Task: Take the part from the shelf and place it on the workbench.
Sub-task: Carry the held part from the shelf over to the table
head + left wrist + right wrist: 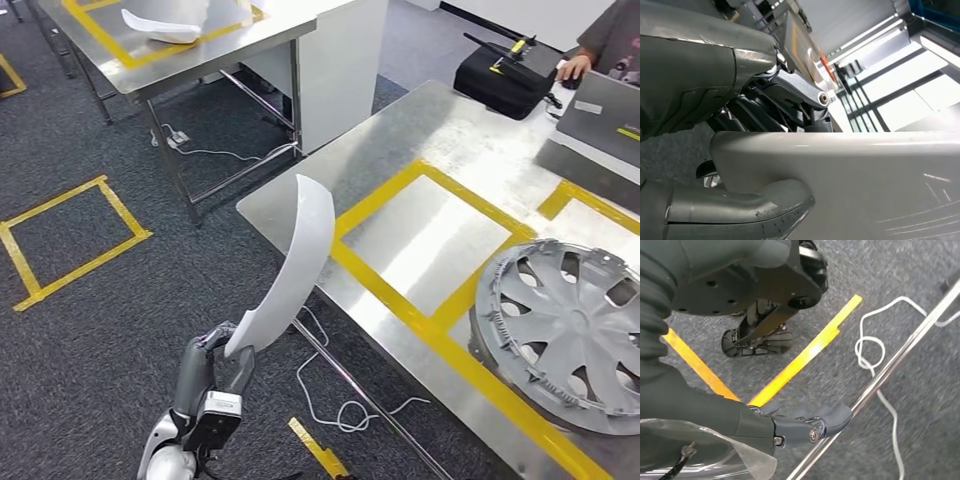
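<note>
Head view: left hand (219, 365) grips white curved part (298, 265) by its lower end, held up off near-left corner of workbench (423, 130) (no readable writing). Hubcap (566, 330) lies far right. Right hand (806, 427): fingers extended, holding nothing.

We count two curved white parts: one (294, 265) in the left hand (207, 375), one (161, 27) on the far surface (226, 55). Two steel surfaces, near one (423, 130) included. One hubcap (566, 330). One black bag (502, 75). Two white cables (340, 405) on the floor.
</note>
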Controlling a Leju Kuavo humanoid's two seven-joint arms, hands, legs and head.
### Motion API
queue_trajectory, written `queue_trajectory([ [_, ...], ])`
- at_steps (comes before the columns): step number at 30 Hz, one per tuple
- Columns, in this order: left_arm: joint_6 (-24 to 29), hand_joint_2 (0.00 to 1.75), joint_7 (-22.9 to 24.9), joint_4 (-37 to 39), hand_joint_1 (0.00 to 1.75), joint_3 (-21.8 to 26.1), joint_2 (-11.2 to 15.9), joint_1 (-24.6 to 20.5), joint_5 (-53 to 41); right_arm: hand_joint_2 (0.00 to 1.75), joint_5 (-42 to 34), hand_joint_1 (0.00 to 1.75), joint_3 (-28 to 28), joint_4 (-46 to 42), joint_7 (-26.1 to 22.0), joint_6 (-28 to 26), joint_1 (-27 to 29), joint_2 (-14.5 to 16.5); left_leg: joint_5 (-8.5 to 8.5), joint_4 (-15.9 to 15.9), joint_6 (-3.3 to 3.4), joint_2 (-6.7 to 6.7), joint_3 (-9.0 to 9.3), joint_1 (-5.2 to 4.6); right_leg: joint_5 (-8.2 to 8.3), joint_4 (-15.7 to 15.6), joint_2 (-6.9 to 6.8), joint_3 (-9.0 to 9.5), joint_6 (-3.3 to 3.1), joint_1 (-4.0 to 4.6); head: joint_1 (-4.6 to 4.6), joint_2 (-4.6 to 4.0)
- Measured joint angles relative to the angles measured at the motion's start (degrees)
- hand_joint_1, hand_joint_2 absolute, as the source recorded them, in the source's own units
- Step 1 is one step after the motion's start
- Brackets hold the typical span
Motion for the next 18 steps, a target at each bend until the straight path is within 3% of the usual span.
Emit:
queue_trajectory([
  [2, 0.0, 1.75, 0.0, 0.0, 1.75, 0.1, 0.0, -0.1, 0.0, 1.75, 0.1, 0.0, 0.0, 0.0, 0.0, 0.0, 0.0, -0.1, -0.21, 0.1, -0.31, 1.2, 0.26, -0.09, 3.37, -8.3, -1.99, 4.77, -0.18, 0.12, 0.02, 0.0],
  [4, 0.0, 1.75, 0.0, 0.0, 1.75, 0.3, 0.0, -0.2, -0.1, 1.75, 0.3, 0.0, 0.0, -0.1, 0.1, 0.0, -0.3, -0.1, -0.49, 0.2, -0.83, 2.16, 0.49, -0.45, 4.84, -14.3, -3.89, 8.29, -0.87, 0.42, -0.08, -0.01],
  [5, 0.0, 1.75, 0.0, 0.0, 1.75, 0.3, 0.0, -0.3, -0.1, 1.75, 0.4, 0.0, 0.0, -0.1, 0.1, 0.0, -0.3, -0.1, -0.58, 0.3, -1.08, 2.65, 0.55, -0.63, 4.78, -15.1, -4.18, 8.75, -1.23, 0.59, -0.15, -0.01],
  [7, 0.0, 1.75, 0.0, 0.0, 1.75, 0.4, 0.0, -0.5, -0.2, 1.75, 0.6, 0.0, 0.0, -0.1, 0.1, 0.0, -0.3, -0.2, -0.77, 0.4, -1.59, 3.45, 0.61, -0.68, 4.97, -15.1, -2.93, 8.58, -1.95, 0.61, -0.21, 0.0],
  [8, 0.0, 1.75, 0.0, 0.0, 1.75, 0.4, 0.0, -0.7, -0.3, 1.75, 0.8, 0.0, -0.1, -0.1, 0.1, 0.0, -0.2, -0.2, -1.24, 0.8, -1.93, 2.87, 0.51, -0.55, 5.11, -15.2, -2.35, 8.5, -2.27, 0.51, -0.25, 0.0],
  [10, 0.0, 1.75, 0.0, 0.1, 1.75, 0.5, 0.0, -1.1, -0.4, 1.75, 1.0, 0.0, -0.1, -0.1, 0.2, 0.1, -0.2, -0.2, -4.06, 4.8, -2.55, 0.17, -1.05, -0.22, 5.43, -15.3, -1.1, 8.46, -2.89, 0.27, -0.39, 0.01],
  [11, 0.0, 1.75, 0.0, 0.1, 1.75, 0.5, 0.1, -1.2, -0.4, 1.75, 1.1, 0.0, -0.1, -0.1, 0.2, 0.1, -0.2, -0.2, -6.16, 8.6, -2.72, -1.31, -2.68, -0.11, 5.51, -15.3, -0.4, 8.37, -3.05, 0.26, -0.49, 0.0],
  [13, 0.0, 1.75, 0.0, 0.3, 1.75, 0.6, 0.2, -1.2, -0.4, 1.75, 1.2, 0.0, -0.1, -0.1, 0.2, 0.2, -0.3, -0.2, -9.23, 16.3, -2.81, -2.33, -6.17, -0.03, 5.58, -15.3, 1.13, 8.27, -3.23, 0.31, -0.54, -0.01],
  [14, 0.0, 1.75, 0.0, 0.5, 1.75, 0.6, 0.3, -1.2, -0.4, 1.75, 1.3, 0.0, -0.1, -0.1, 0.2, 0.2, -0.3, -0.2, -9.17, 17.8, -2.77, -2.43, -6.97, -0.03, 5.6, -15.2, 1.93, 8.26, -3.25, 0.33, -0.54, 0.0],
  [15, 0.0, 1.75, 0.0, 0.6, 1.75, 0.7, 0.4, -1.3, -0.4, 1.75, 1.3, 0.0, -0.1, -0.1, 0.3, 0.2, -0.2, -0.2, -7.88, 17.0, -2.65, -2.54, -6.7, -0.03, 5.61, -15.2, 2.74, 8.28, -3.25, 0.34, -0.54, 0.0],
  [16, 0.0, 1.75, 0.0, 0.6, 1.75, 0.7, 0.4, -1.3, -0.4, 1.75, 1.3, 0.0, -0.1, -0.1, 0.3, 0.2, -0.2, -0.2, -5.67, 14.0, -2.47, -2.91, -5.44, -0.02, 5.61, -15.1, 3.56, 8.33, -3.23, 0.34, -0.54, 0.0],
  [18, 0.0, 1.75, 0.0, 0.7, 1.75, 0.7, 0.4, -1.5, -0.4, 1.75, 1.6, 0.0, -0.1, -0.1, 0.3, 0.2, -0.3, -0.2, -1.55, 6.2, -1.95, -5.18, -2.1, 0.14, 5.61, -14.8, 5.08, 8.25, -3.02, 0.39, -0.51, -0.01],
])
